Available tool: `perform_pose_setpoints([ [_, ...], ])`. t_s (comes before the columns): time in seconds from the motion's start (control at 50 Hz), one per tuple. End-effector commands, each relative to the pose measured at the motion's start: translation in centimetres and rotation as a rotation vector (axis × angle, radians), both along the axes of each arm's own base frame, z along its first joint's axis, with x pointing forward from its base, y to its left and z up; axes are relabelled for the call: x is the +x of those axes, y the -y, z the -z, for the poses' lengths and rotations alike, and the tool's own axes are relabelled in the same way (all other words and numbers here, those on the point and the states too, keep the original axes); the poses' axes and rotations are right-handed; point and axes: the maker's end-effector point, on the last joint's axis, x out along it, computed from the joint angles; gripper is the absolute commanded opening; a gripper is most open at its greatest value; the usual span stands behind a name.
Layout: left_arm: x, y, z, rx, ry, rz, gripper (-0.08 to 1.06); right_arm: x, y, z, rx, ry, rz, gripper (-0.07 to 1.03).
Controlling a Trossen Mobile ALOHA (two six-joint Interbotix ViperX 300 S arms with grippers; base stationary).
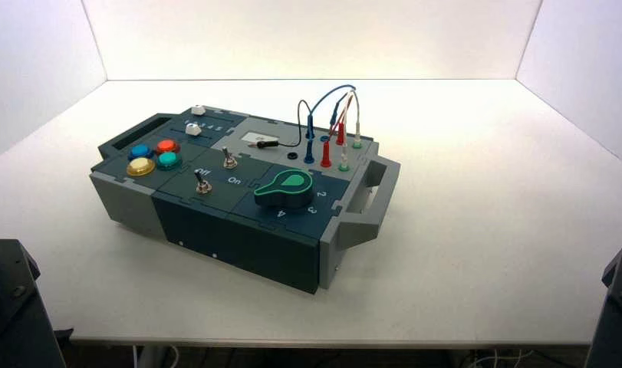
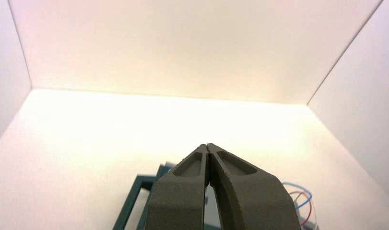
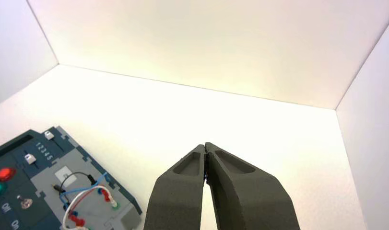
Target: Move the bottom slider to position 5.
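I haven't started: bottom slider point(image 1: 192, 129), upper left, sits untouched; left gripper point(image 2: 208, 149) and right gripper point(image 3: 205, 148) are pinched closed, empty.

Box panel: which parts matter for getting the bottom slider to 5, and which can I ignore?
For the job:
- bottom slider
- numeral row ending in position 5
- left gripper and right gripper, both shut, held off the box

Ignore:
- other slider
- coloured buttons
- toggle switches
- green knob
- wires

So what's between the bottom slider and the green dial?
In the high view, a metal toggle switch stands between the bottom slider and the green dial.
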Motion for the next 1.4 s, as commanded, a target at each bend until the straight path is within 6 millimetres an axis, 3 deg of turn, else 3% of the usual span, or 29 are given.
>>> perform_pose_setpoints([
  [0.02,2.0,0.4,0.1,0.016,-0.078,-0.010,-0.03,0.3,-0.1,-1.2,0.013,0.020,0.001,-0.02],
  [0.36,7.4,1.7,4.8,0.113,-0.344,-0.001,-0.03,0.2,-0.1,-1.2,0.015,0.017,0.000,-0.02],
  [0.6,10.1,2.4,10.7,0.189,-0.571,0.014,-0.03,0.2,-0.1,-1.2,0.014,0.014,0.000,-0.02],
  [0.84,12.4,3.0,13.3,0.231,-0.645,0.035,-0.03,0.2,-0.2,-1.2,0.015,0.015,-0.002,-0.02],
  [1.1,12.7,3.3,16.9,0.262,-0.748,0.048,-0.03,0.2,-0.1,-1.3,0.017,0.016,0.000,-0.02],
  [1.4,12.4,4.3,19.7,0.297,-0.807,0.085,-0.03,0.2,-0.2,-1.4,0.017,0.018,-0.002,-0.02],
])
